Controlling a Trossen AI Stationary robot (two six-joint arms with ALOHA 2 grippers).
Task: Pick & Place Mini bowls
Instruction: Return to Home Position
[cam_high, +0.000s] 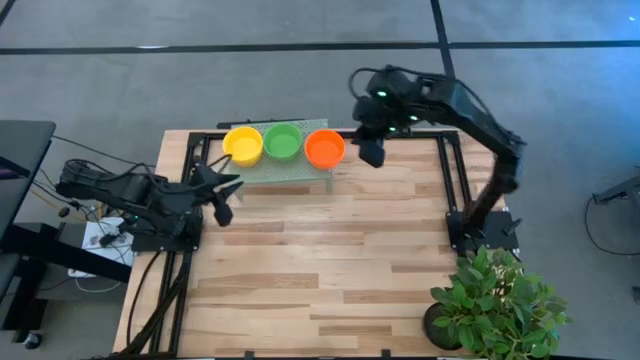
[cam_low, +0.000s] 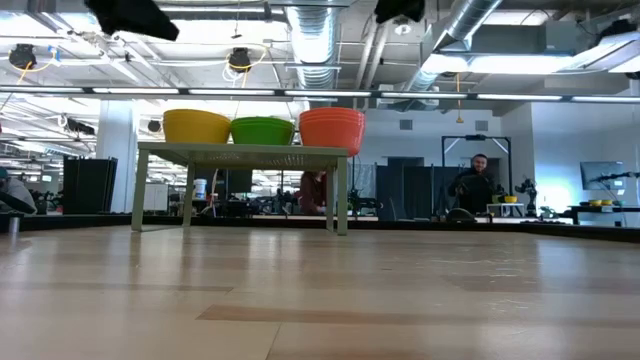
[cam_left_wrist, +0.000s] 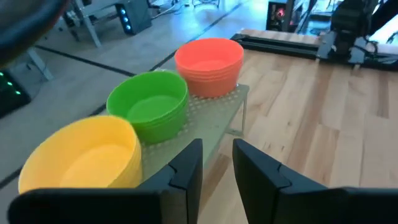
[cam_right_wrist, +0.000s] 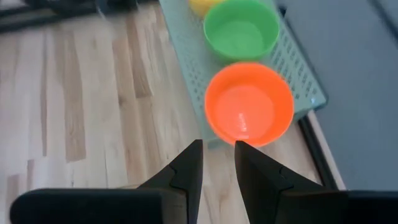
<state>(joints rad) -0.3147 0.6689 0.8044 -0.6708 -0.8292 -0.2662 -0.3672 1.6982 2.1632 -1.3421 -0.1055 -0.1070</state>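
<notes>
Three stacks of mini bowls stand in a row on a small pale-green perforated rack (cam_high: 262, 168) at the table's far edge: yellow (cam_high: 243, 144), green (cam_high: 283, 141), orange-red (cam_high: 324, 148). The low view shows them raised on the rack's legs: yellow (cam_low: 197, 126), green (cam_low: 262, 131), orange-red (cam_low: 332, 130). My left gripper (cam_high: 222, 195) hovers near the rack's left end, a narrow gap between its fingers (cam_left_wrist: 216, 163). My right gripper (cam_high: 370, 152) hangs above the table just right of the orange-red stack (cam_right_wrist: 249, 103), fingers (cam_right_wrist: 217, 158) slightly apart. Neither touches anything.
A potted leafy plant (cam_high: 497, 300) stands at the table's near right corner. Black arm-mount frames run along the left (cam_high: 180, 215) and right (cam_high: 455, 180) sides. The wooden table top (cam_high: 330, 250) lies bare between them. People stand in the room beyond (cam_low: 472, 180).
</notes>
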